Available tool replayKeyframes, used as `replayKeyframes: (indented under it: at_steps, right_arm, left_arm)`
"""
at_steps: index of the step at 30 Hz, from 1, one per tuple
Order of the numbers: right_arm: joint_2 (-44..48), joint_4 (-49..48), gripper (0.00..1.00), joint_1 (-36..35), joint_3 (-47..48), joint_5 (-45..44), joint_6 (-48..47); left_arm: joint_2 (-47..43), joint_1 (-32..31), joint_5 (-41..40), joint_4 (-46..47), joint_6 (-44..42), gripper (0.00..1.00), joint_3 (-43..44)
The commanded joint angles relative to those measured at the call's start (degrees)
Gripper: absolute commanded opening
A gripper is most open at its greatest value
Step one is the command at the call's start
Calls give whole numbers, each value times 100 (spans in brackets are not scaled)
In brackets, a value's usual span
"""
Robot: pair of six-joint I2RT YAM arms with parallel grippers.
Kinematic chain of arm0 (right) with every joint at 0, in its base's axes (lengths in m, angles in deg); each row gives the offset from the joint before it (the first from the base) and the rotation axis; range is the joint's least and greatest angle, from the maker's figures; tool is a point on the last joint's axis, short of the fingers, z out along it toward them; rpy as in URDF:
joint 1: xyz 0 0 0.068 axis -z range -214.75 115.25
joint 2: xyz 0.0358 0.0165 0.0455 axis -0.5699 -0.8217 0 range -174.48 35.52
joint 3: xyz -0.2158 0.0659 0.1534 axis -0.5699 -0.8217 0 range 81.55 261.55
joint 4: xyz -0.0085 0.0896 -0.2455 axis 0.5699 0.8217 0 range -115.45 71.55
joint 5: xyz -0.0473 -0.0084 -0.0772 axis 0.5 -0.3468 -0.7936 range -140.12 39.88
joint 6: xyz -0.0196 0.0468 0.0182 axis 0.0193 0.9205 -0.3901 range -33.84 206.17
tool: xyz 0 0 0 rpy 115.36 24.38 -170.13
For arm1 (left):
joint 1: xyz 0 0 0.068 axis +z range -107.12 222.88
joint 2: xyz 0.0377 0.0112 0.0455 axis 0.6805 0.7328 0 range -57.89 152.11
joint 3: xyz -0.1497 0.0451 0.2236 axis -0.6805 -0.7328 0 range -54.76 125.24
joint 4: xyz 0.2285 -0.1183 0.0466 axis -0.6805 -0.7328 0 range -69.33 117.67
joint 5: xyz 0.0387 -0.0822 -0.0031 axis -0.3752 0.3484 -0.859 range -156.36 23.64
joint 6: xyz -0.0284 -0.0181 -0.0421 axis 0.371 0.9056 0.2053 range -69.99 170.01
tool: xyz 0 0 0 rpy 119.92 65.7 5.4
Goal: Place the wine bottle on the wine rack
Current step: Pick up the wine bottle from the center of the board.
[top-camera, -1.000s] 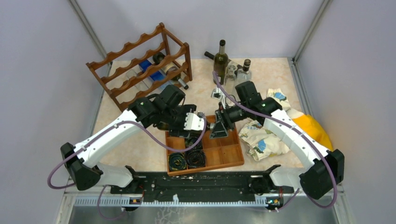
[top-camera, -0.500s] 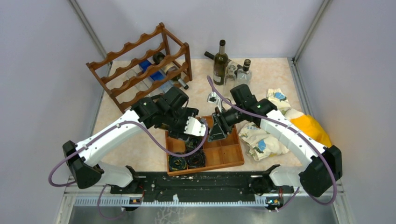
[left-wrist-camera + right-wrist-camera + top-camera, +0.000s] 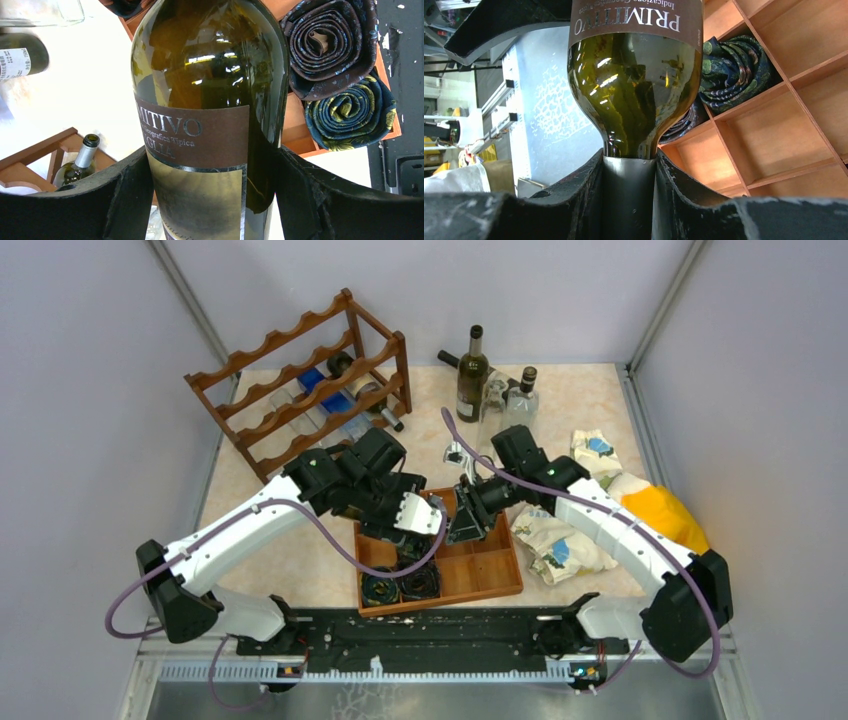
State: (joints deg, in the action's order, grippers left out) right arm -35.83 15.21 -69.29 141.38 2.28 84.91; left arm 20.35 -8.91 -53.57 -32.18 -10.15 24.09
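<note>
The dark green glass wine bottle [image 3: 210, 100] with a brown label is held off the table between both pairs of jaws. The left gripper [image 3: 212, 192] pinches its wide body at the label, with one black finger [image 3: 127, 195] pressed to each flank. The right gripper [image 3: 629, 190] pinches the slim, dark-capped neck. Its black fingers [image 3: 586, 195] touch the neck on both sides, and the bottle's shoulder swells just past their tips. From above, the two grippers face each other tip to tip, and the bottle bridging them is mostly hidden. Directly below the jaws lies a flat orange-brown wooden compartment tray [image 3: 774, 130]. Just beyond the left gripper's fingertips, to one side of the bottle, a purple-brown rolled patterned fabric [image 3: 330, 40] and a blue-and-yellow rolled fabric [image 3: 350, 112] sit touching in the tray's compartments. The compartments nearest the right gripper's fingers show bare wood. The dark reddish-brown wooden wine rack [image 3: 300, 380] with scalloped rails stands well apart from both jaws, behind the left gripper, and a few bottles lie on its lower tiers. Behind the right gripper, an upright dark glass bottle [image 3: 472, 370] stands among clear glassware. On that gripper's outer side lie crumpled printed cloths [image 3: 560, 540] and a yellow cloth [image 3: 670, 515].
</note>
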Motion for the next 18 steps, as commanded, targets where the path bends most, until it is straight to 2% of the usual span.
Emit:
replayKeyframes:
  at_steps: [1,4,5,8,10,14,15,18]
  right_arm:
    - [86,-305,23,-133,-62,304,38]
    - [102,-400,0,-136,-91,455,81]
    - [115,-466,0,-140,-94,528,251]
    - [134,-786,0,-126,-125,829,608]
    - [148,-1114,0,-114,-181,1025,933]
    - [165,-1591,0,-74,-294,1306,1404]
    - [177,-1689,0,-64,-329,1352,1500]
    - [228,-1968,0,-40,-461,1452,1761]
  left_arm:
    - [-35,-59,108,437,-165,0,280]
    - [-56,-59,41,514,-118,0,219]
    - [-69,-59,2,561,-92,0,190]
    - [-152,-59,-87,730,7,28,63]
    - [-280,-59,-107,939,72,53,-93]
    - [-810,-59,-132,1444,120,91,-631]
    - [-932,-59,-149,1567,140,97,-751]
    - [-1163,-60,-232,1740,222,99,-930]
